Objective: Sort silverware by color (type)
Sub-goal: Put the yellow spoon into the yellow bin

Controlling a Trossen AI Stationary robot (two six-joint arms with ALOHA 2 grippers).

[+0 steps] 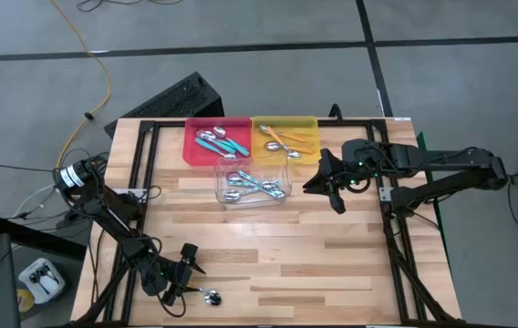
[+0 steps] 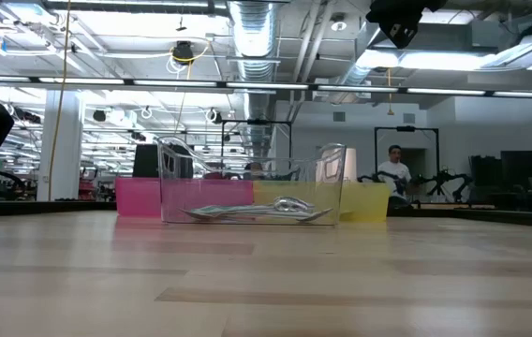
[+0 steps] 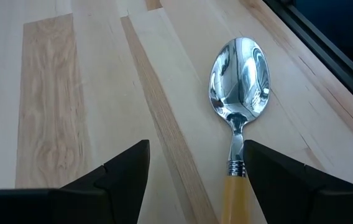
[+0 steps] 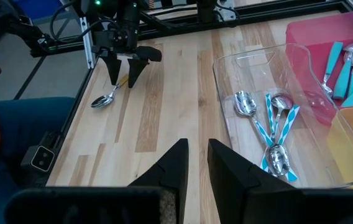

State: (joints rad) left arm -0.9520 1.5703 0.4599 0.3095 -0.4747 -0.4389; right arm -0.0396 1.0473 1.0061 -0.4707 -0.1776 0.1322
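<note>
- Two dark arms reach in over the wooden table [image 1: 268,246], one from each side.
- Seen from above, the left arm stretches from its base at about nine o'clock down toward seven o'clock, near the table's front edge.
- Its left gripper [image 1: 184,273] points at the table, fingers spread wide and holding nothing.
- One loose spoon [image 3: 238,87] with an orange handle lies flat on the wood there, shiny bowl up; in the left wrist view its handle runs just beside one finger [image 3: 288,180], and the bowl lies ahead of the tips.
- From the right wrist view that same spoon sits just beside the left fingertips, with its handle under them.
- The right arm comes in from three o'clock, elbow bent, with the right gripper [image 1: 325,187] raised above the boards just at three o'clock of the trays.
- Its fingers stand close together with a thin gap between them, and nothing is pinched there.
- Three trays sit together toward twelve o'clock: a red tray [image 1: 191,146] holding teal-handled spoons [image 1: 221,142], a yellow tray [image 1: 306,123] at its three o'clock holding orange-handled spoons [image 1: 282,141], and a clear tray [image 1: 224,196] at six o'clock of both, touching them.
- Several pale blue-handled spoons [image 4: 270,134] lie crossed in the clear tray.
- Beyond the table, a person [image 2: 394,173] stands far back in the room.
</note>
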